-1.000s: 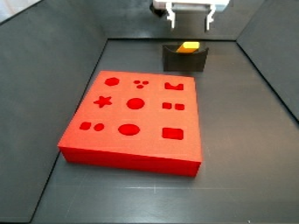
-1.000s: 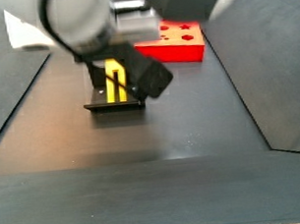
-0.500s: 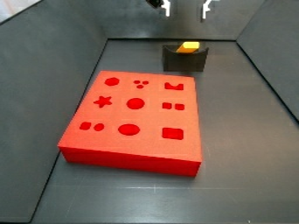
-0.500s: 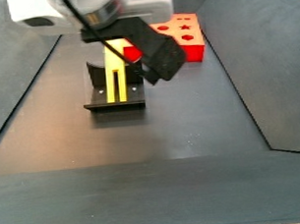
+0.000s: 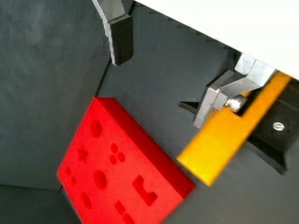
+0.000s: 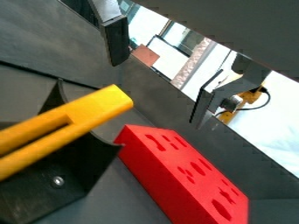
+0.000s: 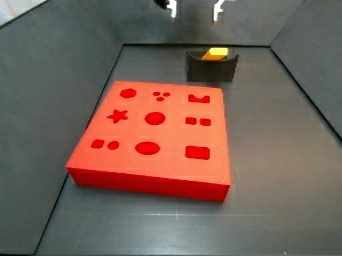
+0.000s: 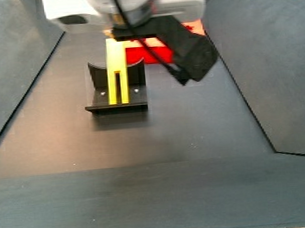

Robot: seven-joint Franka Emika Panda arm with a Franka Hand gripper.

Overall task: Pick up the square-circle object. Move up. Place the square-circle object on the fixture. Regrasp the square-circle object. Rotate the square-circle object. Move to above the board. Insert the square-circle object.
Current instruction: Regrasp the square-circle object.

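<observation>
Up high, the gripper [image 7: 195,9] hangs over the far end of the floor, its fingers [image 5: 118,39] spread wide with nothing between them. The square-circle object [image 8: 117,74] lies on the fixture [image 8: 117,105], below it. The board [image 7: 154,135] sits nearer, apart from both.

Dark floor [image 7: 160,225] carries board [image 7: 154,135], fixture [image 7: 211,68]; hand [image 7: 195,10] above.

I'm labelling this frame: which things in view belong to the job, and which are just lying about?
Job:
square-circle object, resting on the fixture
fixture
board
gripper, open, raised above the fixture, holding nothing

Lying about:
nothing; only the dark floor and walls
</observation>
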